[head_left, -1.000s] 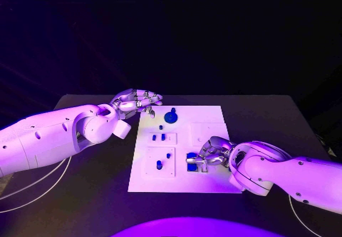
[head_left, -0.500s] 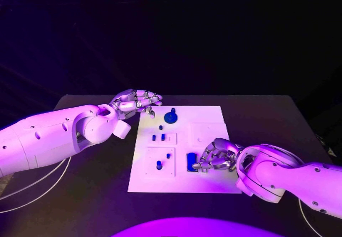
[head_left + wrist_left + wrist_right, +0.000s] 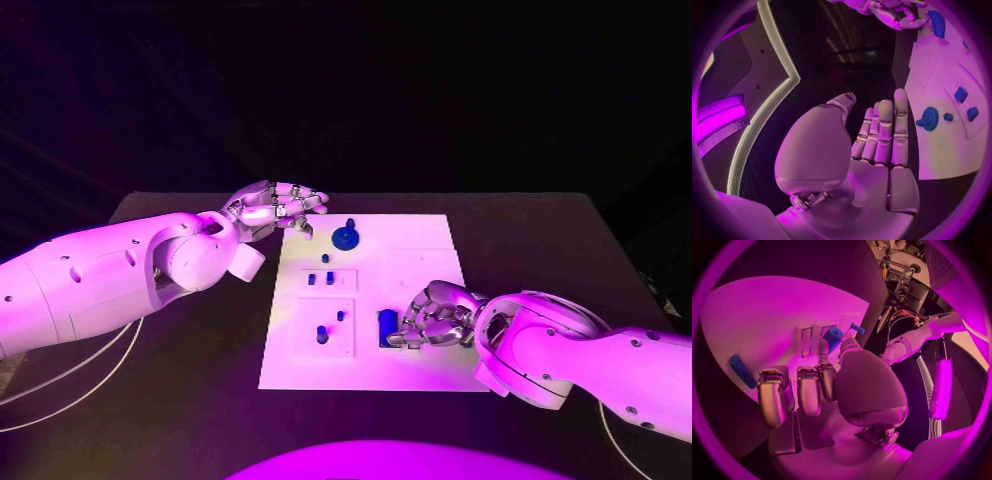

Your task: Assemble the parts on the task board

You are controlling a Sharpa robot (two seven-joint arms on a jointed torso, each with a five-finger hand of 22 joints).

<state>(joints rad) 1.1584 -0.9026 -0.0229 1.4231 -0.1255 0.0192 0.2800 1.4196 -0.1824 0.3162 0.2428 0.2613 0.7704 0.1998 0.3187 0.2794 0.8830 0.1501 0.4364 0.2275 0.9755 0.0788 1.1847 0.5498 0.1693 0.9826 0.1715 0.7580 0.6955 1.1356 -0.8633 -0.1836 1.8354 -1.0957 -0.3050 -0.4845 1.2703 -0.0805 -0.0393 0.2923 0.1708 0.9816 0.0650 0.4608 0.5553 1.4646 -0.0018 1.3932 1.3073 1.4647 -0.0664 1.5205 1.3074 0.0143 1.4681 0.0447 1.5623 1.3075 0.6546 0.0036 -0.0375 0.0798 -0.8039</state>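
Small blue plastic parts [image 3: 346,238] dot the flat white rectangular task board [image 3: 418,255] (plain, unpatterned) on the matte black table [image 3: 216,340].

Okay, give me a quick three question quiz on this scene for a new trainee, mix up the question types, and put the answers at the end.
1. True or false: the left hand is holding a blue part.
2. Which hand is at the blue part lying flat near the task board's near edge? A) left B) right C) both
3. Fill in: the round blue part sits toward the board's ____ edge.

Key: 1 false, it hovers by the far left corner holding nothing. 2 B, the right hand. 3 far.
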